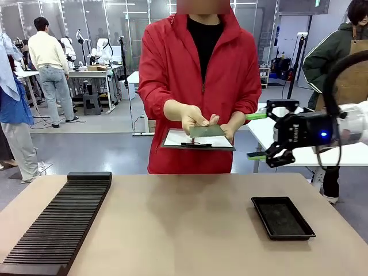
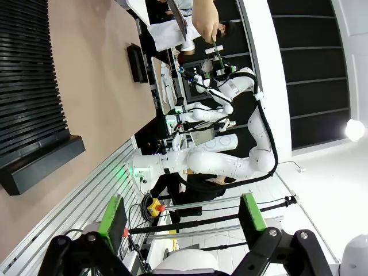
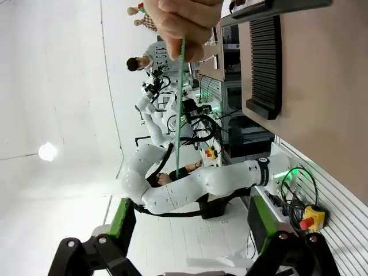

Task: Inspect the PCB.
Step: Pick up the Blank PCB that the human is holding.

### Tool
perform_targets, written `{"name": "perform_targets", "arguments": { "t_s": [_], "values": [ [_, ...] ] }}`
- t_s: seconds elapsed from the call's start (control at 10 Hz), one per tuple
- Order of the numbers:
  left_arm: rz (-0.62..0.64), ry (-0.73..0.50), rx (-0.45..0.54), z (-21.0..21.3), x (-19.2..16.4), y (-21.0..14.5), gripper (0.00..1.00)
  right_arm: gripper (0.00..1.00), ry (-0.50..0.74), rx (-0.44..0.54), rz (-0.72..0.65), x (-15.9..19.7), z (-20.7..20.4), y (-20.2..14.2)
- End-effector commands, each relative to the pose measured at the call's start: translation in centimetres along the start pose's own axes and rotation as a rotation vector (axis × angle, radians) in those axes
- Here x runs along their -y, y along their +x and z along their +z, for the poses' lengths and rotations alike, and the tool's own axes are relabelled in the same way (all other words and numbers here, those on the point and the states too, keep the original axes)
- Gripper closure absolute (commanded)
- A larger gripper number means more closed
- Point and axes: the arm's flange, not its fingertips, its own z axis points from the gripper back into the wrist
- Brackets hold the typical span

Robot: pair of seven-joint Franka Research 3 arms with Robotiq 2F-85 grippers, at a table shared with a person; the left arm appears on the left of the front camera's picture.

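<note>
Across the table, a person in a red jacket holds the PCB (image 1: pixel 206 131), a thin green board, in one hand over a clipboard (image 1: pixel 172 140) with white paper. My right gripper (image 1: pixel 257 135) hovers just right of the person's hands, jaws open and empty, level with the board. The right wrist view has the PCB (image 3: pixel 180 103) edge-on as a thin green line hanging from the person's hand (image 3: pixel 184 20), beyond my open right gripper (image 3: pixel 190 221). My left gripper (image 2: pixel 183 218) is open and empty, far from the board; the PCB (image 2: pixel 217 49) appears there small, at the person's fingers.
A shallow black tray (image 1: pixel 282 217) lies on the tan table (image 1: pixel 184 230) at the right. A long ridged black rack (image 1: pixel 57 224) runs along the left side. Other people and benches stand in the background.
</note>
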Motion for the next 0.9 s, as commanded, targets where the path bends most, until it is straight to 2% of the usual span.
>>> {"name": "perform_targets", "arguments": {
  "t_s": [0.0, 0.2, 0.5, 0.8],
  "values": [
    [-0.001, 0.009, -0.006, 0.0, 0.3, -0.3, 0.00, 0.00, 0.000, 0.011, -0.035, -1.1, -2.4, 1.4],
    [-0.001, 0.009, -0.006, 0.0, 0.3, -0.3, 0.00, 0.00, -0.002, 0.009, -0.026, -1.1, -5.0, 2.8],
    [-0.001, 0.009, -0.006, 0.0, 0.3, -0.3, 0.00, 0.00, 0.022, -0.036, -0.025, -0.9, -6.8, 3.7],
    [-0.001, 0.009, -0.006, 0.0, 0.3, -0.3, 0.00, 0.89, 0.031, -0.055, -0.037, -0.4, -7.1, 4.0]
  ]
}}
